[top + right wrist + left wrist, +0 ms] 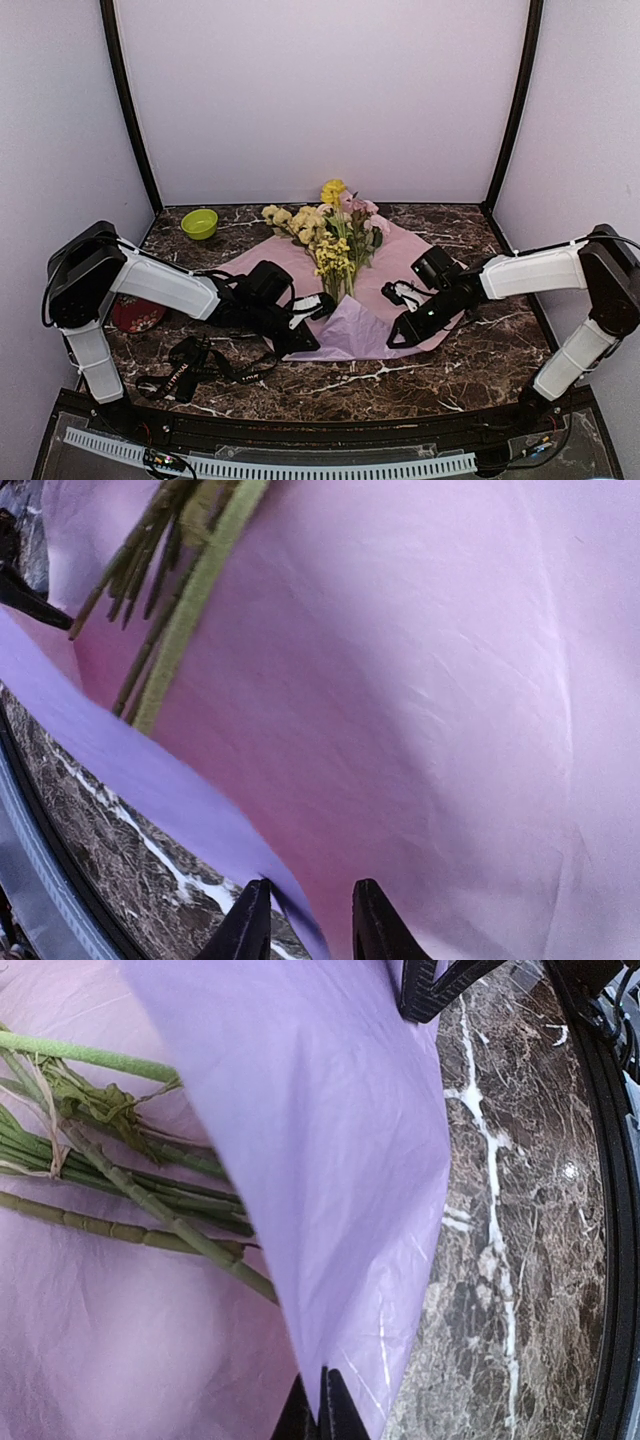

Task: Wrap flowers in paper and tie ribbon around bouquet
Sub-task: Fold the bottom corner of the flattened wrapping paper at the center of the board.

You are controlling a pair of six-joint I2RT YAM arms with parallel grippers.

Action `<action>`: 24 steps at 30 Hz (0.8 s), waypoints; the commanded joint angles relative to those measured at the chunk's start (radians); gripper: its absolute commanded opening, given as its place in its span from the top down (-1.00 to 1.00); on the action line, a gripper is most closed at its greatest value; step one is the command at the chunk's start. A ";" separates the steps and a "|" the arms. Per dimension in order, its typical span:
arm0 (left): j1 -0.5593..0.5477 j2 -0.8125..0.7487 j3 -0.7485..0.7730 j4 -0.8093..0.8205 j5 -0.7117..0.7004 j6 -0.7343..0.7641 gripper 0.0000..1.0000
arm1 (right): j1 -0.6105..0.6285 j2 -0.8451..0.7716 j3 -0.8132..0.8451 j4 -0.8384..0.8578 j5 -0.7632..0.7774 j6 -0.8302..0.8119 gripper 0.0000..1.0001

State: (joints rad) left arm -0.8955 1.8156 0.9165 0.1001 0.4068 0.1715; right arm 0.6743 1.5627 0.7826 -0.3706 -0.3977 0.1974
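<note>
The flowers (335, 235) lie on the lilac paper (400, 260) in the middle of the table, blooms toward the back wall, and their green stems (120, 1190) reach toward the near edge. My left gripper (322, 1405) is shut on the paper's near flap (330, 1140), which stands lifted and folded over beside the stems. In the top view this gripper (303, 342) is at the paper's near-left edge. My right gripper (310, 925) is open, with the paper's (420, 700) near edge running between its fingers. From above, it (398, 336) is at the near-right edge. The black ribbon (190, 372) lies coiled on the table, near left.
A green bowl (199, 223) stands at the back left. A dark red round object (135, 315) lies partly under the left arm. The marble table (500, 350) is bordered by a dark near rim (615, 1210) and by white walls behind and at both sides.
</note>
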 commanded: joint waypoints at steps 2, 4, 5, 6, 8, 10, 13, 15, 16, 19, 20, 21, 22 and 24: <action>0.000 0.013 0.023 -0.053 -0.069 -0.012 1.00 | -0.024 -0.032 -0.040 0.004 0.032 0.047 0.48; 0.000 0.025 0.032 -0.090 -0.090 -0.011 1.00 | -0.024 -0.029 -0.046 0.011 0.038 0.057 0.55; 0.000 0.032 0.039 -0.109 -0.094 -0.009 1.00 | -0.024 -0.026 -0.047 0.013 0.044 0.060 0.61; 0.000 0.038 0.047 -0.129 -0.100 -0.007 1.00 | -0.025 -0.020 -0.048 0.010 0.053 0.064 0.66; 0.000 0.051 0.056 -0.159 -0.108 -0.008 1.00 | -0.027 -0.008 -0.051 -0.002 0.091 0.078 0.79; 0.000 0.060 0.063 -0.180 -0.113 -0.014 1.00 | -0.040 -0.003 -0.054 -0.016 0.120 0.092 0.95; 0.000 0.071 0.076 -0.216 -0.126 -0.022 1.00 | -0.048 -0.022 -0.063 -0.029 0.152 0.108 1.00; 0.000 0.071 0.076 -0.232 -0.127 -0.021 1.00 | -0.048 -0.035 -0.069 -0.035 0.160 0.111 1.00; 0.000 0.071 0.076 -0.238 -0.128 -0.020 1.00 | -0.047 -0.039 -0.073 -0.035 0.157 0.112 1.00; 0.000 0.073 0.084 -0.259 -0.129 -0.018 1.00 | -0.048 -0.044 -0.088 -0.036 0.161 0.117 1.00; 0.000 0.073 0.085 -0.267 -0.129 -0.017 1.00 | -0.048 -0.045 -0.090 -0.038 0.166 0.120 1.00; 0.000 0.073 0.087 -0.275 -0.131 -0.015 1.00 | -0.048 -0.048 -0.090 -0.041 0.174 0.122 1.00; 0.000 0.073 0.087 -0.279 -0.135 -0.014 1.00 | -0.048 -0.051 -0.088 -0.049 0.182 0.122 1.00; 0.000 0.074 0.090 -0.287 -0.139 -0.013 1.00 | -0.048 -0.058 -0.074 -0.072 0.202 0.120 0.99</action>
State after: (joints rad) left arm -0.8989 1.8702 1.0115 -0.0460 0.3187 0.1600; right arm 0.6411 1.5307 0.7158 -0.3641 -0.2981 0.3050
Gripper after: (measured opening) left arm 0.005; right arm 0.004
